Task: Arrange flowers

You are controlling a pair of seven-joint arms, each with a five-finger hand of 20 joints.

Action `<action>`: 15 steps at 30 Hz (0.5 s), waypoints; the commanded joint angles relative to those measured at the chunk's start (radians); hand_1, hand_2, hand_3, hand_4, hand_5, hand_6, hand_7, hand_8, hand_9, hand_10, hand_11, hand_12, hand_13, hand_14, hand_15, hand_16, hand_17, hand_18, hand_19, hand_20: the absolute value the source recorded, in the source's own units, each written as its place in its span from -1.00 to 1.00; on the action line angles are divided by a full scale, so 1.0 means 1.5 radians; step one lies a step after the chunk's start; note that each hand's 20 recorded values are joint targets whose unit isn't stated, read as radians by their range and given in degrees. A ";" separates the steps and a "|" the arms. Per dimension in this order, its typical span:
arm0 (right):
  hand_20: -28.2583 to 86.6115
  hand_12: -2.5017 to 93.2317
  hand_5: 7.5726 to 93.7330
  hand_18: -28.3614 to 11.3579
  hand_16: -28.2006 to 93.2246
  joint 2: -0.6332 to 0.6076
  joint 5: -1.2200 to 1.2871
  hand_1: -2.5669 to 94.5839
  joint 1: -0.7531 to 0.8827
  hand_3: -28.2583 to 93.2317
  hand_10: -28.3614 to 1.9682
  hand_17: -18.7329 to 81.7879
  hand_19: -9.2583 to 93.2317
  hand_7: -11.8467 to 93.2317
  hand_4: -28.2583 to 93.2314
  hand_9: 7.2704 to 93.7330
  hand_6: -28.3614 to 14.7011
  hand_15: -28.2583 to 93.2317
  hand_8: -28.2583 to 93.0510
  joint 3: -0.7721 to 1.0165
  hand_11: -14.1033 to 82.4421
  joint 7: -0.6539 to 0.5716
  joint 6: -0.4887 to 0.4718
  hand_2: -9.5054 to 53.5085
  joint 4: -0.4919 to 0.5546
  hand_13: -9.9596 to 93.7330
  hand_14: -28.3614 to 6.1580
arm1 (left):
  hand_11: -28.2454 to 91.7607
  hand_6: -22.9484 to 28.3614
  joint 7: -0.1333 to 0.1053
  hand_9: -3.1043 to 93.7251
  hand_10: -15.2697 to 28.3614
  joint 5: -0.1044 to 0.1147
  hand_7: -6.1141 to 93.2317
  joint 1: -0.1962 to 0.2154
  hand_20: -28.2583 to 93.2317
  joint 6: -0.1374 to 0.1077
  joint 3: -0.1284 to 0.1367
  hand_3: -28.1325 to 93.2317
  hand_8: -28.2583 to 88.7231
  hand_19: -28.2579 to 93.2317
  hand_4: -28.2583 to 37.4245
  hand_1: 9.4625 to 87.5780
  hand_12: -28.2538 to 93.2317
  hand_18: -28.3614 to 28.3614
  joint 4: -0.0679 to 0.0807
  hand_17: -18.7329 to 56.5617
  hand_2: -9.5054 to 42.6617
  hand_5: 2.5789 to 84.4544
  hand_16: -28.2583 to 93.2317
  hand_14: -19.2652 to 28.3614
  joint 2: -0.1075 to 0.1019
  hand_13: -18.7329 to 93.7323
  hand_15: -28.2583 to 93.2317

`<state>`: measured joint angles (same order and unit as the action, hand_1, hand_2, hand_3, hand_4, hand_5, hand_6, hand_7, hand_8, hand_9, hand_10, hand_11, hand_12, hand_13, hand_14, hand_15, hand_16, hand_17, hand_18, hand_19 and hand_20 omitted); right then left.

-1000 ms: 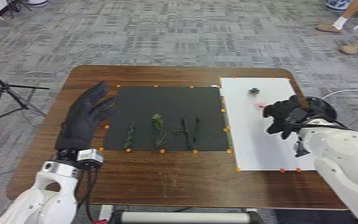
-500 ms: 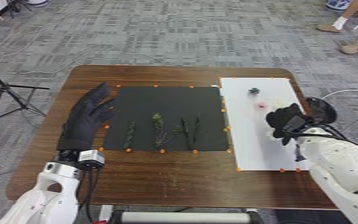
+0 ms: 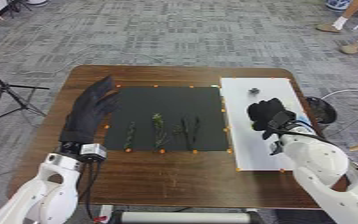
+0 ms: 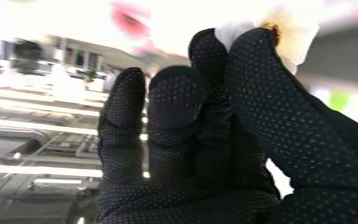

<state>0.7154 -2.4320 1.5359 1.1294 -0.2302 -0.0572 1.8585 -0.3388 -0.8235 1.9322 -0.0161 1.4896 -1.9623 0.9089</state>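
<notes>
R hand (image 3: 264, 112) is over the white board (image 3: 254, 159), thumb & fingertip brought together in a pinch, other fingers fairly straight. It has hold of what looks like a pale flower (image 4: 293, 44), cream-white petals w/ a yellow-brown bit, up at the tips; how firm the grip is, can't tell. L hand (image 3: 90, 109) is out past the near-left side of the black mat (image 3: 171, 97), fingers straight, nothing in it, prob. just on standby.

Other pcs rel. to R hand: small grey-blue flower head (image 3: 254, 91) on the board, just beyond the fingers; pink-red blur (image 4: 131, 21), prob. another bloom, near the fingertips but apart from them. Leafy stem (image 3: 158, 122), dark thin stem (image 3: 130, 135) & a pair of slim dark stems (image 3: 196, 129) lie on the mat, well to the L of R hand, btwn the two hands, roughly side by side.

Progress: early-ish, I'd say. Still waiting: a bloom or so on the board, plus the one in hand to be set. Left: place the pale one, then prob. bring the other blooms over to the greens on the mat, all untouched by either hand. Final layout unclear, so no exact %.
</notes>
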 commanded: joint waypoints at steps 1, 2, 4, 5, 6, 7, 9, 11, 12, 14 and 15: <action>0.26 0.23 0.43 -0.38 0.34 0.163 0.019 0.09 -0.217 0.87 0.68 -0.07 0.61 0.26 -0.96 0.74 0.45 0.43 -0.39 -0.151 -0.23 0.026 0.016 -1.00 0.002 0.53 0.74 | -0.33 -0.04 -0.008 -0.49 0.15 -0.003 -0.47 -0.115 -0.39 0.019 -0.035 0.51 -0.70 0.17 -1.00 -0.62 -0.19 0.76 0.020 -0.83 -0.90 -0.45 -0.42 0.36 -0.057 -0.32 -0.24; 0.26 0.24 0.43 -0.38 0.35 0.186 0.016 0.08 -0.232 0.88 0.67 -0.07 0.61 0.26 -0.95 0.74 0.45 0.42 -0.39 -0.172 -0.25 0.027 0.014 -1.00 -0.008 0.53 0.74 | -0.33 -0.04 -0.010 -0.49 0.15 -0.004 -0.47 -0.131 -0.39 0.022 -0.043 0.51 -0.70 0.17 -1.00 -0.62 -0.19 0.76 0.024 -0.83 -0.90 -0.45 -0.42 0.36 -0.062 -0.32 -0.24; 0.26 0.24 0.44 -0.39 0.35 0.229 0.010 0.08 -0.256 0.88 0.67 -0.07 0.61 0.25 -0.94 0.75 0.45 0.41 -0.38 -0.213 -0.26 0.021 0.018 -1.00 -0.031 0.54 0.75 | -0.33 -0.04 -0.016 -0.49 0.15 -0.006 -0.47 -0.165 -0.39 0.029 -0.058 0.51 -0.70 0.17 -1.00 -0.62 -0.19 0.76 0.033 -0.83 -0.90 -0.45 -0.42 0.36 -0.068 -0.32 -0.24; 0.26 0.24 0.44 -0.38 0.36 0.253 0.004 0.07 -0.263 0.88 0.67 -0.07 0.61 0.24 -0.92 0.75 0.45 0.41 -0.38 -0.227 -0.26 0.017 0.010 -1.00 -0.044 0.54 0.74 | -0.33 -0.04 -0.019 -0.49 0.15 -0.007 -0.47 -0.179 -0.39 0.032 -0.063 0.51 -0.70 0.17 -1.00 -0.62 -0.19 0.76 0.037 -0.83 -0.90 -0.45 -0.41 0.36 -0.068 -0.32 -0.24; 0.26 0.24 0.44 -0.39 0.36 0.277 0.002 0.07 -0.272 0.88 0.67 -0.07 0.61 0.24 -0.92 0.75 0.45 0.41 -0.38 -0.244 -0.27 0.010 0.010 -1.00 -0.063 0.54 0.75 | -0.33 -0.04 -0.025 -0.49 0.15 -0.007 -0.47 -0.193 -0.39 0.031 -0.068 0.51 -0.70 0.17 -1.00 -0.62 -0.19 0.76 0.039 -0.83 -0.90 -0.45 -0.41 0.36 -0.070 -0.32 -0.24; 0.26 0.24 0.44 -0.39 0.36 0.301 0.001 0.07 -0.277 0.88 0.67 -0.07 0.61 0.24 -0.91 0.75 0.45 0.41 -0.38 -0.253 -0.27 0.003 -0.004 -1.00 -0.079 0.54 0.75 | -0.33 -0.04 -0.029 -0.49 0.15 -0.009 -0.47 -0.208 -0.39 0.032 -0.075 0.51 -0.70 0.17 -1.00 -0.62 -0.19 0.76 0.043 -0.83 -0.90 -0.45 -0.42 0.36 -0.071 -0.32 -0.24; 0.26 0.24 0.44 -0.39 0.36 0.345 0.018 0.06 -0.286 0.88 0.67 -0.07 0.61 0.24 -0.90 0.76 0.45 0.40 -0.37 -0.274 -0.27 -0.008 -0.022 -1.00 -0.116 0.54 0.75 | -0.33 -0.04 -0.038 -0.49 0.15 -0.012 -0.47 -0.235 -0.39 0.029 -0.088 0.52 -0.70 0.17 -1.00 -0.63 -0.19 0.76 0.049 -0.82 -0.90 -0.45 -0.42 0.36 -0.072 -0.32 -0.24; 0.27 0.24 0.44 -0.39 0.36 0.385 0.019 0.06 -0.294 0.87 0.67 -0.07 0.61 0.23 -0.89 0.75 0.45 0.40 -0.37 -0.292 -0.27 -0.010 -0.043 -1.00 -0.154 0.54 0.74 | -0.33 -0.05 -0.043 -0.48 0.15 -0.015 -0.47 -0.258 -0.39 0.033 -0.100 0.52 -0.70 0.17 -1.00 -0.63 -0.19 0.76 0.055 -0.82 -0.90 -0.45 -0.42 0.36 -0.071 -0.32 -0.24; 0.27 0.24 0.44 -0.39 0.36 0.400 0.025 0.07 -0.299 0.87 0.67 -0.07 0.61 0.23 -0.89 0.76 0.45 0.40 -0.37 -0.303 -0.27 -0.010 -0.048 -1.00 -0.170 0.54 0.74 | -0.33 -0.05 -0.044 -0.48 0.15 -0.016 -0.46 -0.267 -0.39 0.035 -0.105 0.52 -0.70 0.17 -1.00 -0.63 -0.19 0.76 0.057 -0.82 -0.90 -0.45 -0.42 0.36 -0.069 -0.32 -0.24; 0.27 0.24 0.45 -0.40 0.36 0.426 -0.002 0.07 -0.306 0.86 0.67 -0.07 0.61 0.23 -0.90 0.76 0.45 0.40 -0.37 -0.321 -0.27 -0.001 -0.044 -1.00 -0.202 0.54 0.74 | -0.33 -0.05 -0.047 -0.48 0.15 -0.016 -0.46 -0.289 -0.39 0.040 -0.119 0.52 -0.70 0.17 -1.00 -0.63 -0.20 0.76 0.060 -0.82 -0.90 -0.45 -0.42 0.36 -0.068 -0.32 -0.24; 0.27 0.24 0.45 -0.40 0.35 0.439 -0.012 0.08 -0.308 0.86 0.68 -0.07 0.61 0.22 -0.91 0.76 0.45 0.40 -0.37 -0.325 -0.28 0.010 -0.033 -1.00 -0.220 0.54 0.74 | -0.33 -0.05 -0.047 -0.48 0.15 -0.017 -0.46 -0.297 -0.39 0.043 -0.125 0.52 -0.70 0.17 -1.00 -0.63 -0.20 0.76 0.061 -0.82 -0.90 -0.45 -0.42 0.36 -0.069 -0.32 -0.24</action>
<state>1.1614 -2.4040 1.0914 0.7234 -0.2446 -0.0915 1.6452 -0.3856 -0.8346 1.5975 0.0204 1.3316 -1.8721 0.8042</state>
